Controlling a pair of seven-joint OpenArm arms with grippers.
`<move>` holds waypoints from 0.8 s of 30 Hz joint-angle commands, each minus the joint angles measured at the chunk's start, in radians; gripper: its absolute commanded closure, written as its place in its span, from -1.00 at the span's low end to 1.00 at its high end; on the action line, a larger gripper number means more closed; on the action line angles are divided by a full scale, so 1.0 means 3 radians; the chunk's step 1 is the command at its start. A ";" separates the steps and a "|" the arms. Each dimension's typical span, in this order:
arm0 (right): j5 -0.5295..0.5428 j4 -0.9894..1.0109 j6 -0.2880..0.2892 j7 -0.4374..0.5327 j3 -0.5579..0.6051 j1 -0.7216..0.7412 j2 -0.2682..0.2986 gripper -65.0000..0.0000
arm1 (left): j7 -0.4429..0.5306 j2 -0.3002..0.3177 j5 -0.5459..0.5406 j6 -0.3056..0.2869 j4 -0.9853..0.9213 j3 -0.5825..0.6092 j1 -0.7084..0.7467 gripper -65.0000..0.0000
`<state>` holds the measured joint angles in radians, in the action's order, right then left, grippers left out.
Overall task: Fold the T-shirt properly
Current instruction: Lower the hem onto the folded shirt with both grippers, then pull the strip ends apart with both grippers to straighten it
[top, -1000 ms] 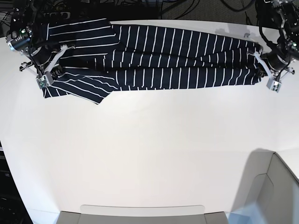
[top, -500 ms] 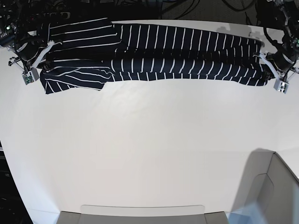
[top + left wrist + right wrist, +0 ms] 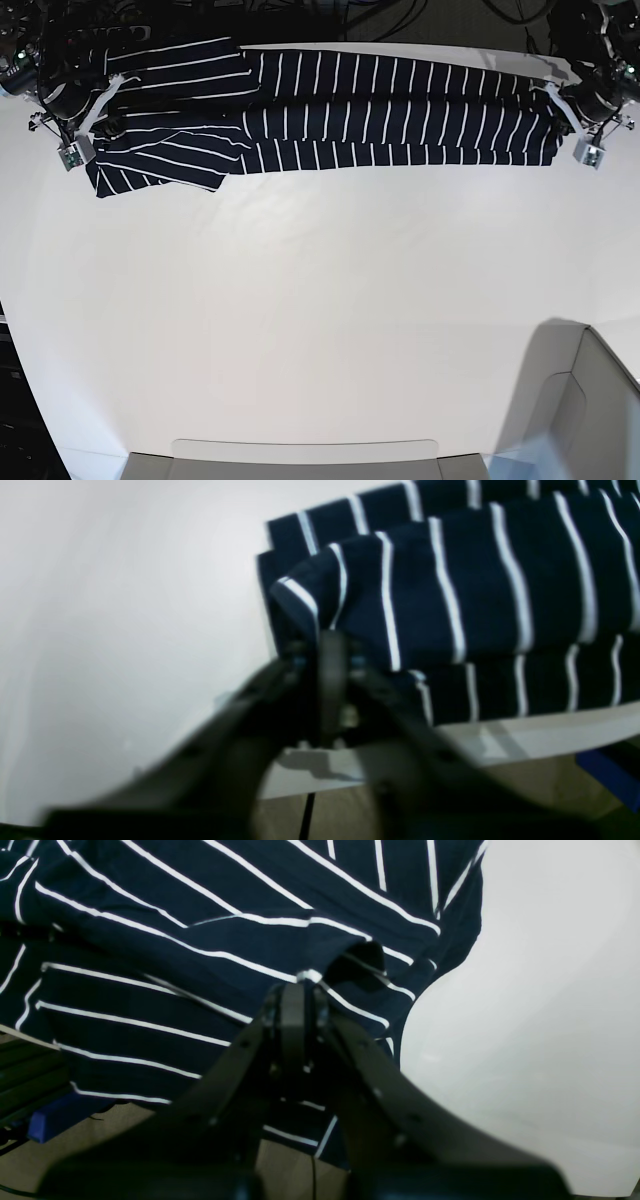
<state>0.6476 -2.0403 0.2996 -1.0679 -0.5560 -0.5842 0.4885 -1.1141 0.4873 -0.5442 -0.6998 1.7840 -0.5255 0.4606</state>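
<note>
Both tools are pinching cloth: your left tool (image 3: 327,652) has its jaws pressed together on a bunched corner of the T-shirt (image 3: 330,110) at the hem end, and your right tool (image 3: 296,1000) is clamped the same way on a fold at the sleeve end. In the base view the left tool (image 3: 580,125) sits at the far right of the desk (image 3: 320,320) and the right tool (image 3: 85,125) at the far left, with the shirt stretched between them as a long narrow band along the far edge.

Treat the shirt as light, soft and limp. It will sag and slide wherever you are not holding it, and the layers can slip apart. Corners and hem edges give you the surest hold; a grip in the middle would only gather a lump.

At the left end the sleeve (image 3: 160,165) fans out toward you, and cloth spills past the far edge there. You have a smooth, white, wide desk in front, so there is plenty of room to lay the next fold. A pale bin (image 3: 590,410) stands at the near right.
</note>
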 commanded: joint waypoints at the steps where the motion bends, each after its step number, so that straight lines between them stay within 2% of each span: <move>1: -0.0008 -0.0040 0.0001 0.0038 -0.0031 0.0006 0.0062 1.00 | 0.0044 0.0056 -0.0009 0.0006 0.0055 -0.0046 0.0012 0.56; 6: -0.0013 -0.0034 0.0001 0.0038 -0.0031 0.0012 0.0067 1.00 | 0.0018 0.0056 -0.0035 0.0006 0.0055 -0.0056 -0.0009 0.55; 9: -0.0013 -0.0034 0.0001 0.0038 -0.0026 0.0012 0.0067 0.83 | 0.0008 0.0066 -0.0055 0.0006 0.0050 -0.0056 -0.0009 0.54; 12: -0.0013 -0.0034 0.0001 0.0038 -0.0026 0.0012 0.0072 0.72 | 0.0008 0.0076 -0.0367 0.0006 -0.0006 -0.0056 -0.0024 0.54; 15: -0.0013 -0.0034 0.0001 0.0038 -0.0026 0.0012 0.0072 0.71 | 0.0003 0.0091 -0.0546 0.0006 -0.0175 -0.0056 -0.0121 0.54; 24: -0.0013 -0.0029 0.0001 0.0038 -0.0026 0.0017 0.0077 0.71 | 0.0054 0.0117 -0.0552 0.0008 -0.0927 -0.0026 -0.0372 0.54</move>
<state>0.6361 -2.0392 0.2996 -1.0706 -0.5560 -0.5819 0.4927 -1.1145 0.5011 -0.7002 -0.6971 1.4948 -0.5274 0.3542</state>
